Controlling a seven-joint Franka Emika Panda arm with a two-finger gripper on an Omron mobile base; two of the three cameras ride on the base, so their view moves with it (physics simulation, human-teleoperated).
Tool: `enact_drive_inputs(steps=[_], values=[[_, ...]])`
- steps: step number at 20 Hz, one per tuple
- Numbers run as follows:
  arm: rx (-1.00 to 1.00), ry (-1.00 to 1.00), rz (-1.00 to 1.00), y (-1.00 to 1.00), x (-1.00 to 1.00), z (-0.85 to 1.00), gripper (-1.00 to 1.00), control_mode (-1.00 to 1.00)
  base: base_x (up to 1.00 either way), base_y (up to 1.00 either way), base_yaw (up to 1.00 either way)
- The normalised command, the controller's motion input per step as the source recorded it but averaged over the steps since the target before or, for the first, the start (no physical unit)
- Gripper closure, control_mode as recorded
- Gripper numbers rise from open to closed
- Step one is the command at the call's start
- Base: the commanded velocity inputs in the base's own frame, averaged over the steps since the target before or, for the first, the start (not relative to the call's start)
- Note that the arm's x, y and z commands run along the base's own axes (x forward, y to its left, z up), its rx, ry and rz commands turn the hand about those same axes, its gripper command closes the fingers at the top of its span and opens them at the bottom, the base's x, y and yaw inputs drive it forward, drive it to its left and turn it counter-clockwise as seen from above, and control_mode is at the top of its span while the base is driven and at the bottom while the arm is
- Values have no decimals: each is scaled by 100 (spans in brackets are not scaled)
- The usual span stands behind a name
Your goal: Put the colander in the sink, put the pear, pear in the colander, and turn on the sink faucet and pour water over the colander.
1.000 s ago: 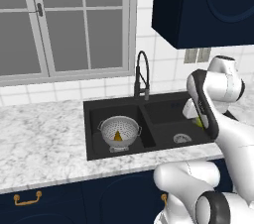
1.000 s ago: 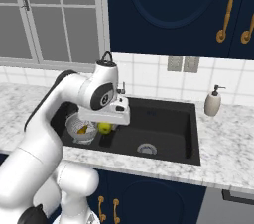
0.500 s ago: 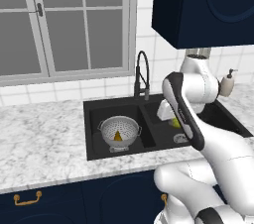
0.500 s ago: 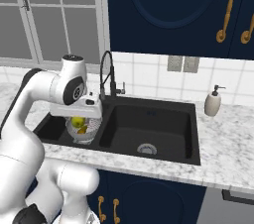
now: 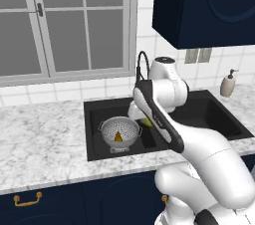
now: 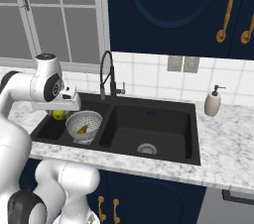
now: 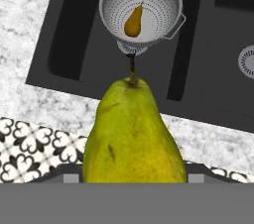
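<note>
The white arm swings from the sink's 3 o'clock basin toward 9 o'clock, carrying the small yellow-green pear (image 7: pixel 133 134) to just beside the round silver-grey perforated metal colander (image 6: pixel 83 125).

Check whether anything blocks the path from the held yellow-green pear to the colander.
Nothing visible blocks it. The gripper holds the yellow-green pear above the sink, and the colander is open-topped, holding only the brownish-orange pear, with room beside it.
</note>
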Motion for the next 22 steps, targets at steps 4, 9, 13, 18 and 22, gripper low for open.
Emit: enact_drive_inputs(steps=[4,9,13,18,22], values=[[0,-2,0,29,57,-22,100,-100,0,0,0],[0,0,0,7,36,-32,100,-100,0,0,0],[0,0,0,5,6,-45,100,-100,0,0,0],[-1,0,0,13,17,-49,100,-100,0,0,0],[0,0,0,0,37,-28,100,-100,0,0,0]])
